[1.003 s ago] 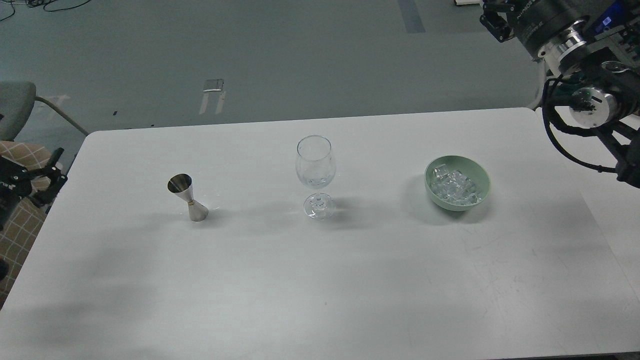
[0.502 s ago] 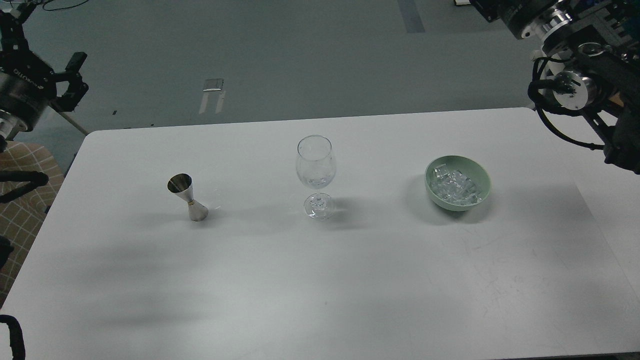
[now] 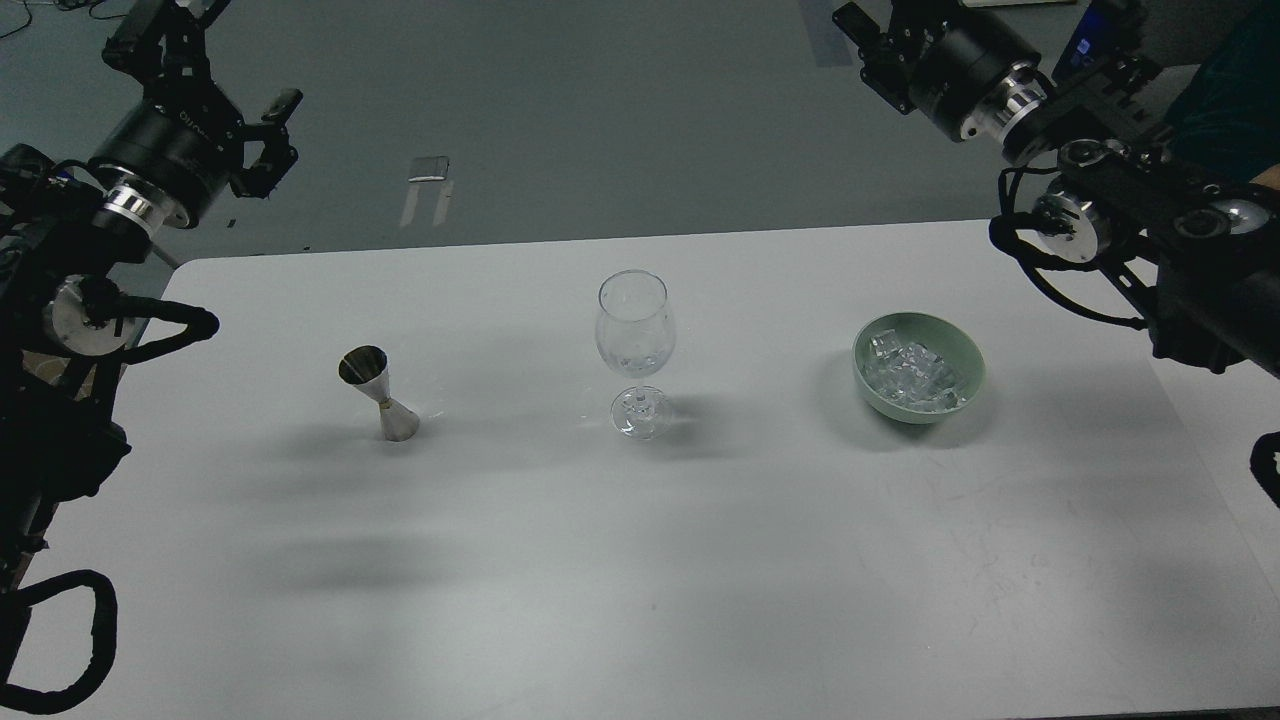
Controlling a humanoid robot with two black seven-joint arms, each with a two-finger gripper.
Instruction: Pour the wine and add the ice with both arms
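Note:
A clear stemmed wine glass (image 3: 636,345) stands upright in the middle of the white table (image 3: 640,560). A steel jigger (image 3: 377,394) stands to its left. The ice (image 3: 912,377), several clear cubes, lies in a pale green bowl (image 3: 968,372) to its right. My left gripper (image 3: 212,62) is raised beyond the table's far left corner, with its fingers apart and empty. My right gripper (image 3: 872,38) is raised beyond the far right corner. It is dark and partly cut off by the top edge. Both are far from the objects.
My black left arm (image 3: 60,330) runs down the left edge with a looped cable (image 3: 60,640) at the bottom left. My right arm (image 3: 1150,230) hangs over the table's right side. Grey floor lies beyond the table.
My left arm has risen from the left edge and swung to the upper left. My right arm has moved left. The glass, jigger and bowl have not moved.

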